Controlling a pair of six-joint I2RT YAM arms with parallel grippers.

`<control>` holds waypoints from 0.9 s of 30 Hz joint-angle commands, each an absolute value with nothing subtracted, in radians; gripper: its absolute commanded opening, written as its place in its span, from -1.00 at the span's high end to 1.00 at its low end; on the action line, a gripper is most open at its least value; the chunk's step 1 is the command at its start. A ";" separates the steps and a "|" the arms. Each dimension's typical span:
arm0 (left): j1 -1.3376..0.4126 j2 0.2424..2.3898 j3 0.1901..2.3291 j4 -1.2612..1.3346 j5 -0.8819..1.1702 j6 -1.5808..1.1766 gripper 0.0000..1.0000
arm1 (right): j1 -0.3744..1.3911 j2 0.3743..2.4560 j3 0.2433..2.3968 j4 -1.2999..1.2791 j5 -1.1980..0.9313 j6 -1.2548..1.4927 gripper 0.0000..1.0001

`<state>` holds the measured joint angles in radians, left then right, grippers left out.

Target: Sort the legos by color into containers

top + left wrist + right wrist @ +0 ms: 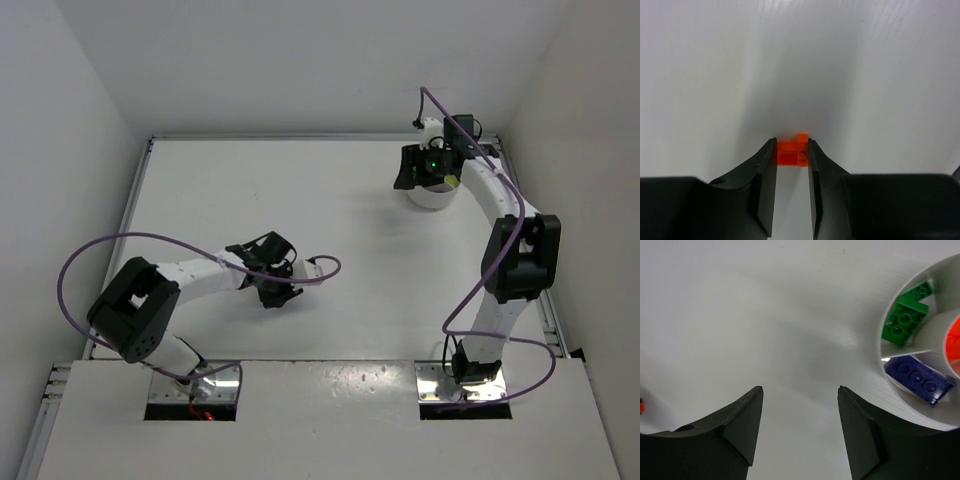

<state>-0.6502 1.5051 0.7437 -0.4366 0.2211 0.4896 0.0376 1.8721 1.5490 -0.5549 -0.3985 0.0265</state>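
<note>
One orange lego (791, 153) tight between left jaws; right jaws spread; two green legos (902, 320).

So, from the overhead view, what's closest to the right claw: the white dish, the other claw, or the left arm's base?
1. white dish, close by the right gripper, far right.
2. left gripper, mid-table, left.
3. left arm's base, near edge, left.

On the desk (340, 220), one lego (791, 153) sits between the left pincer's (792, 146) jaws at mid-left, while the dish (432, 198) lies far right by the right pincer (800, 390).
</note>
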 commanded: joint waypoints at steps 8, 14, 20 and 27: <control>-0.627 1.351 0.882 -0.385 0.409 0.411 0.84 | 0.109 1.812 1.416 -0.491 -0.785 0.201 -0.24; -0.627 1.267 0.917 -0.214 0.431 0.315 0.93 | 0.149 1.845 1.379 -0.316 -1.035 0.449 -0.24; -0.627 1.282 0.968 -0.112 0.431 0.223 0.93 | 0.169 1.893 1.353 -0.052 -1.169 0.713 -0.29; -0.627 1.420 1.109 -0.065 0.431 0.166 0.95 | 0.109 1.911 1.403 -0.055 -1.056 0.697 -0.29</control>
<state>-0.6350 1.3773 1.0420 -0.1452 0.4065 0.2146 0.1432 1.9072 1.3571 -0.1173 -1.0832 0.6762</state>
